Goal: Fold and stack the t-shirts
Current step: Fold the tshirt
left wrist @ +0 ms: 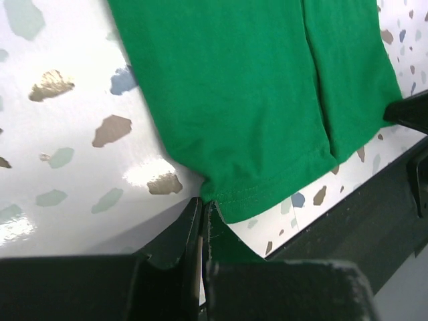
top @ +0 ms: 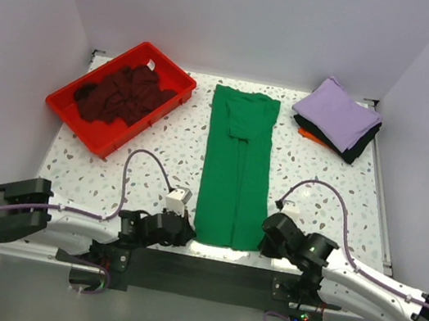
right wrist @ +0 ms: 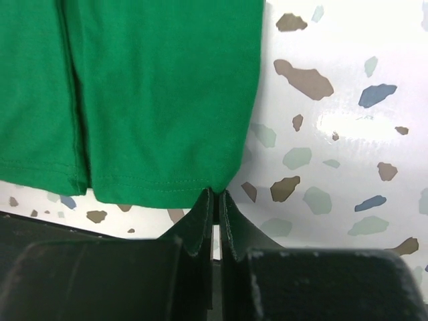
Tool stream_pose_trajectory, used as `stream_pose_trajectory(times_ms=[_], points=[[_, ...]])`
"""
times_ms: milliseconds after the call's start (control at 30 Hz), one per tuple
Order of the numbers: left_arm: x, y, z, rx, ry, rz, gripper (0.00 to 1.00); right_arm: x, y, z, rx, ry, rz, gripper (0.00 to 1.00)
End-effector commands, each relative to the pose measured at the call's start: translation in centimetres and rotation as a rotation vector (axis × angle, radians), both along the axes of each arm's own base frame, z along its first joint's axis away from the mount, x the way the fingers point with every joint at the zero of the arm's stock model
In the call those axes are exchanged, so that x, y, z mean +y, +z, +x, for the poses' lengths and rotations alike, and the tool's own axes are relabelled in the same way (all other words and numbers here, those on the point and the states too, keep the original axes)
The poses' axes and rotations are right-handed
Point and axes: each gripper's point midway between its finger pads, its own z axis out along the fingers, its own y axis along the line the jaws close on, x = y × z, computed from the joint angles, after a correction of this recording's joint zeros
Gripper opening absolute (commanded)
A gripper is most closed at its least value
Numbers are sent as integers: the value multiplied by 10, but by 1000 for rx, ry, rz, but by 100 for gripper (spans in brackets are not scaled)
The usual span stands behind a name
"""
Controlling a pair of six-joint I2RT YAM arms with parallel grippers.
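The bright green t-shirt (top: 237, 164) lies on the table, folded lengthwise into a long narrow strip, collar end far and hem near. My left gripper (top: 188, 231) is at its near left hem corner. In the left wrist view the jaws (left wrist: 202, 202) are shut on that corner of the green cloth (left wrist: 267, 100). My right gripper (top: 267, 238) is at the near right hem corner. In the right wrist view it (right wrist: 215, 192) is shut on that corner of the shirt (right wrist: 154, 93). The hem still rests on the table.
A red plastic tray (top: 79, 124) at the far left holds a crumpled dark maroon t-shirt (top: 122, 94). At the far right is a stack with a folded lavender shirt (top: 335, 111) on a black one (top: 363, 145) and an orange one (top: 307, 133). The table's near edge runs just behind both grippers.
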Motion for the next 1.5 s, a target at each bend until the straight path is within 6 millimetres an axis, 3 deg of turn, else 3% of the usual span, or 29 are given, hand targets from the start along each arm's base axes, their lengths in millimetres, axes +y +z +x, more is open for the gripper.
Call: stream_pose_trajectory(times_ms=[0, 167, 533, 700, 833, 1100, 1467], points=[[1, 17, 24, -109, 81, -13, 0, 1, 24, 15, -83, -30, 7, 0], [-6, 32, 41, -158, 73, -44, 0, 9, 45, 32, -168, -49, 37, 0], [-22, 65, 80, -248, 72, -118, 0, 27, 66, 76, -322, -76, -20, 0], [-18, 72, 107, -301, 118, -111, 0, 33, 77, 101, -392, -97, -67, 0], [-18, 62, 121, -289, 111, -101, 0, 33, 83, 128, -424, -113, -109, 0], [-14, 71, 175, -348, 165, -116, 0, 44, 94, 183, -469, -124, -93, 0], [-9, 73, 256, -377, 226, -123, 0, 37, 87, 256, -465, -181, -131, 0]])
